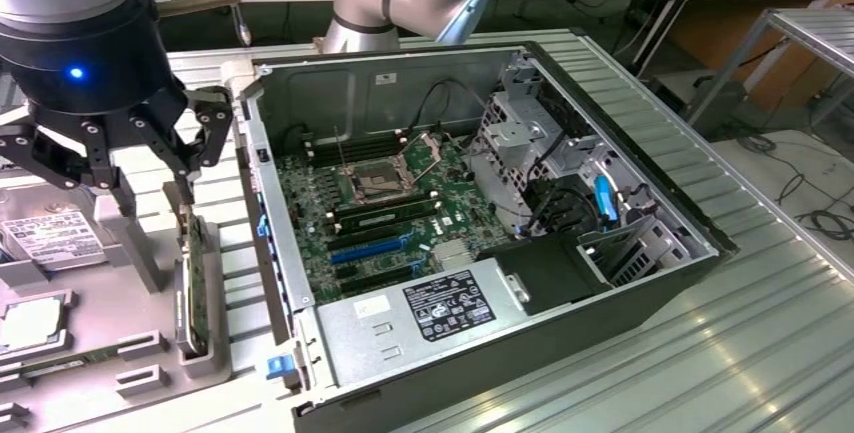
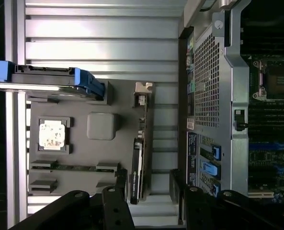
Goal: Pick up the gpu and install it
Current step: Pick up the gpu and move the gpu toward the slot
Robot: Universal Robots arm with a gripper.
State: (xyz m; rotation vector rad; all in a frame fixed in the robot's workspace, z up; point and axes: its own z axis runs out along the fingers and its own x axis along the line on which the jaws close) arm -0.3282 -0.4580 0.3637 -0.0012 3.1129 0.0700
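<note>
1. The gripper (image 1: 150, 203) hangs over the gray parts tray (image 2: 84, 148), on the exterior view's left. Its fingers (image 2: 120, 189) are spread wide with nothing between them getting squeezed.
2. The gpu (image 1: 191, 283) stands on edge in a slot along the side of the tray nearest the case. In the wrist view the two fingers sit on either side of one end of the card, and there's a visible gap on both sides, so no grip on it.
3. The same tray also holds:
   - a silver hard drive (image 1: 54, 238) with a white label, sitting in blue rails
   - a CPU chip (image 1: 30, 325) lying flat in its own pocket
   - a long, narrow memory stick (image 1: 67, 361) in a slot near the tray's edge
4. Just beside the tray is the PC case (image 1: 400, 63), lying on its side with the panel off. Inside it:
   - the green motherboard (image 1: 400, 213) with the CPU socket (image 1: 380, 181) open
   - a power supply (image 1: 427, 313) with a label sticker at one end
   - a metal drive cage (image 1: 527, 143) at the exterior view's right
5. Everything sits on a ribbed metal table (image 1: 694, 353).
</note>
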